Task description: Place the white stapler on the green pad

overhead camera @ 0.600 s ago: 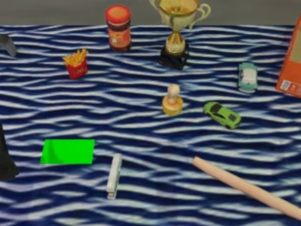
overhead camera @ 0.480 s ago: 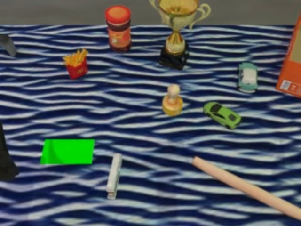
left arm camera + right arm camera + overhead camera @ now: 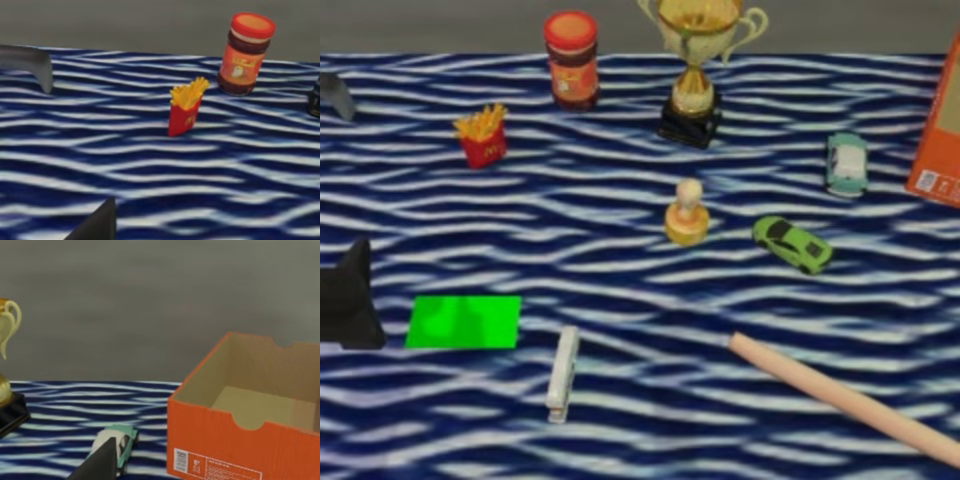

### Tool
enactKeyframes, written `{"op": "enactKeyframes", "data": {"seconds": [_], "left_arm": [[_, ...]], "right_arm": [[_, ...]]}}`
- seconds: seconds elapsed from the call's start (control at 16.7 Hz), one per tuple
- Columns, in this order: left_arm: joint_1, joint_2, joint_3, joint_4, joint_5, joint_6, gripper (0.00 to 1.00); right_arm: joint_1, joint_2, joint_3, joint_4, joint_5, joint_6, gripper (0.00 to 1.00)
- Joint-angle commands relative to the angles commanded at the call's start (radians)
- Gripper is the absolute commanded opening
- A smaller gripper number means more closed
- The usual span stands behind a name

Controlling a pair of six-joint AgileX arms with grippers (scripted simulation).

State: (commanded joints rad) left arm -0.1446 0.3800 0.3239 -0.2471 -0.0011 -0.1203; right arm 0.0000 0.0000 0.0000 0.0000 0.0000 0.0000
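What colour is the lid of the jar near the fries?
The jar has a red-orange lid, shown best in the left wrist view, beyond the fries.

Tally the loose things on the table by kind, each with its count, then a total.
Toy cars: 2, lime and teal
Stapler: 1
Green pad: 1
Jar: 1
Trophy: 1
Fries carton: 1
Wooden stamp: 1
Wooden rod: 1
Orange box: 1
Grey curved object: 1
Total: 11

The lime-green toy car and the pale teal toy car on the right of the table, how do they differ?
The lime-green toy car is a low, sleek sports shape with dark windows; the pale teal toy car is rounder, with a white roof. The green one lies diagonally; the teal one points nearly straight up the top view, farther back, nearer the orange box. Both rest on their wheels on the blue wavy cloth.
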Motion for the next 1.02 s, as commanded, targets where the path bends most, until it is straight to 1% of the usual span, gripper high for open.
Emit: {"op": "enactKeyframes", "data": {"seconds": [0.42, 0.6, 0.84, 1.02], "left_arm": [[-0.221, 0.740, 0.474, -0.405, -0.003, -0.180, 1.00], [-0.311, 1.016, 0.665, -0.566, -0.002, -0.253, 1.00], [-0.408, 1.293, 0.878, -0.729, -0.001, -0.330, 1.00], [-0.453, 1.425, 0.984, -0.802, -0.003, -0.367, 1.00]], "right_arm": [[0.000, 0.000, 0.000, 0.000, 0.000, 0.000, 1.00], [0.000, 0.000, 0.000, 0.000, 0.000, 0.000, 1.00], [0.000, 0.000, 0.000, 0.000, 0.000, 0.000, 1.00], [0.000, 0.000, 0.000, 0.000, 0.000, 0.000, 1.00]]}}
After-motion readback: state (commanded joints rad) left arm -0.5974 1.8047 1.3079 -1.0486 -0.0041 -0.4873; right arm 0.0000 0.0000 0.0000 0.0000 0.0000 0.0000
